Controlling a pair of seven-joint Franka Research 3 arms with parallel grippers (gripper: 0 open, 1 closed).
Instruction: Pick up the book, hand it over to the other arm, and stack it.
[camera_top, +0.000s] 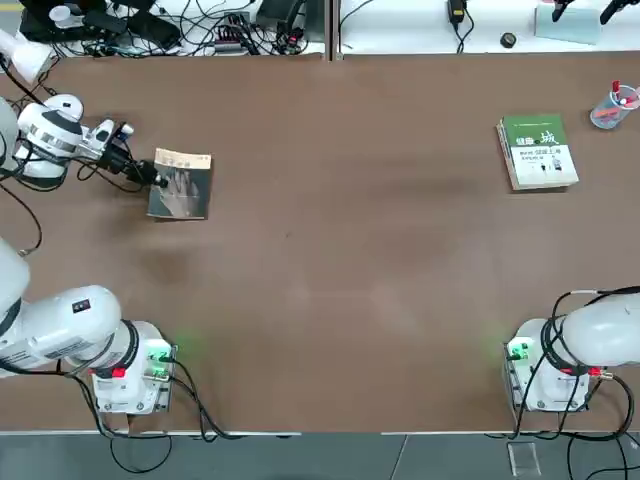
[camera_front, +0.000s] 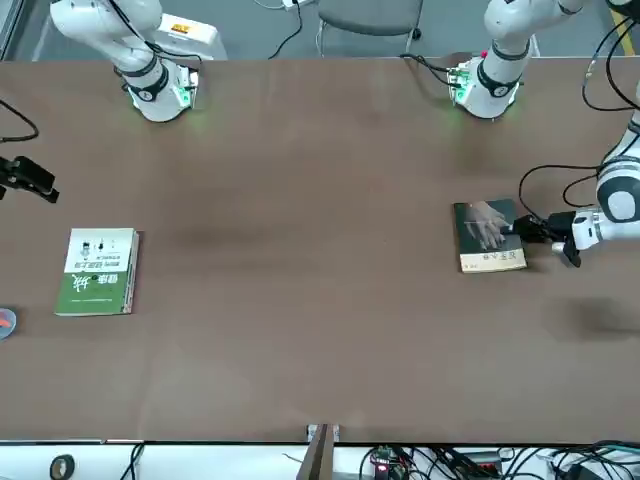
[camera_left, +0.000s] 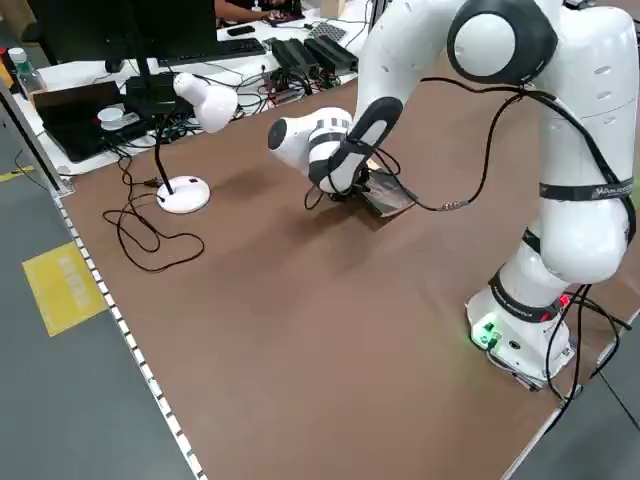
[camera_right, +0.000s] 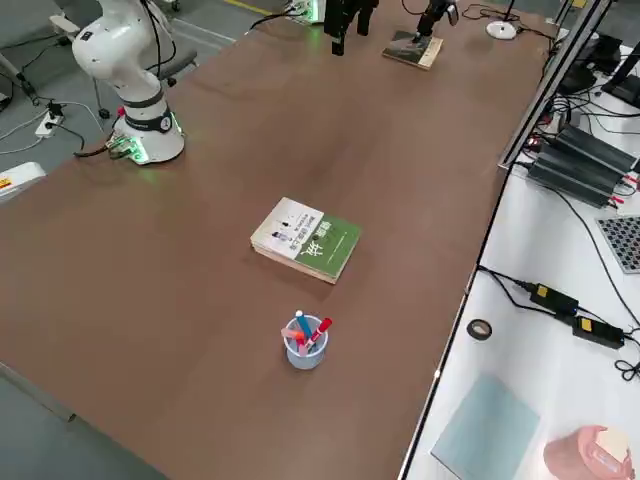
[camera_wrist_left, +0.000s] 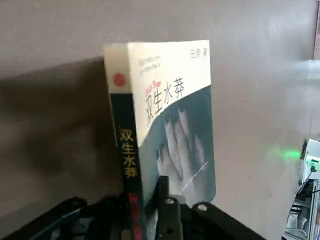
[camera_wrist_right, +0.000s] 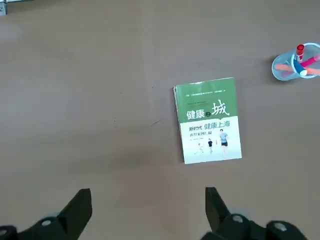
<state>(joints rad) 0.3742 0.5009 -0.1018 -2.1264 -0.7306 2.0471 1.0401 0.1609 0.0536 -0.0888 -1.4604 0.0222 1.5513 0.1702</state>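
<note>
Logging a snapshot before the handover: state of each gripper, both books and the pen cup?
Left gripper: at the table's left, shut on the grey book's spine edge.
Right gripper: above the table on the right, open, empty.
Grey book: closed, gripped; lift unclear.
Green-and-white book: closed, lying flat, nothing stacked on it.
Pen cup: upright, holding pens.

A white robot arm (camera_left: 585, 200) rises from the near edge of the brown counter (camera_left: 330, 330) and reaches across it over a partly hidden book (camera_left: 388, 194). A white lamp (camera_left: 184, 194) and its looped black cable (camera_left: 150, 240) sit near the far edge, close to a dark monitor (camera_left: 95, 35).
</note>
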